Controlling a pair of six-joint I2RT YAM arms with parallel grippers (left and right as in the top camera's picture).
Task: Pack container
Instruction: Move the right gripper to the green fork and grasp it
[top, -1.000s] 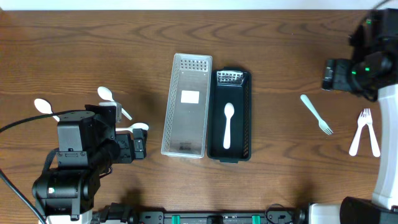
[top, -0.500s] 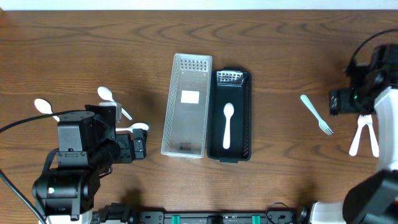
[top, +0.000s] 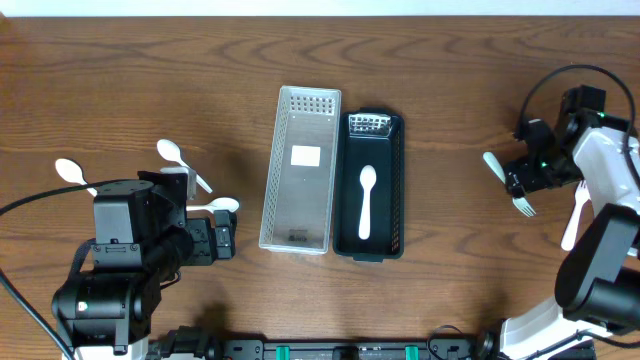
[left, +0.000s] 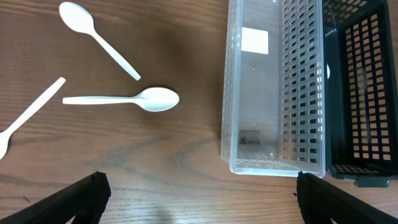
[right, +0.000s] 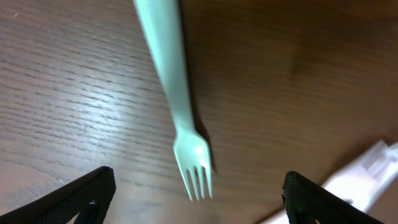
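At lower left, left claw (left: 199, 196): fingers spread wide above the worktop (top: 120, 80), empty.
Clear container (top: 300, 205): centre frame, long axis top to bottom, just beside the black container (top: 398, 190) holding a white spoon (top: 366, 200).
Right claw (right: 196, 193): open, empty, above the pale green fork (right: 179, 102) at right of frame; overhead, tines point lower right.

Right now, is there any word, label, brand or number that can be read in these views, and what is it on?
No text can be read in any view.
White sticker on the floor of the clear bin: looks blank, no print shows.
Dark mark near the bin's near end: may be printing, too blurred to read.
Black basket: no label visible.
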